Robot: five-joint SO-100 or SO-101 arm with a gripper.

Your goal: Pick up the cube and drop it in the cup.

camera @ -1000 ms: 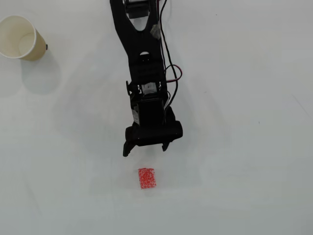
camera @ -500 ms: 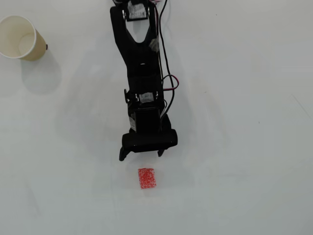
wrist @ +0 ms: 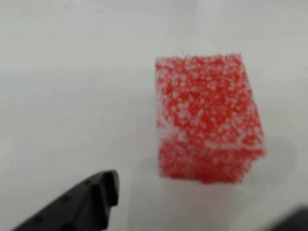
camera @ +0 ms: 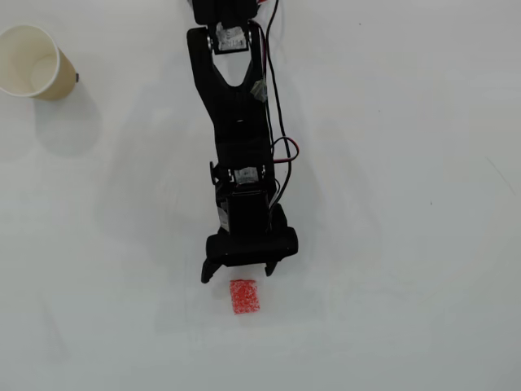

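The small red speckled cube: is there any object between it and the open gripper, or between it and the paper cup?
Nothing visible. Bare white table lies between the gripper and the small red speckled cube, and on toward the cream paper cup.

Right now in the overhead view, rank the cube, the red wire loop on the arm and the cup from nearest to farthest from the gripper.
From the gripper:
1. The cube, just below the fingertips, on the table.
2. The red wire loop, up the arm, on its right side.
3. The cup, far off at the upper left corner.
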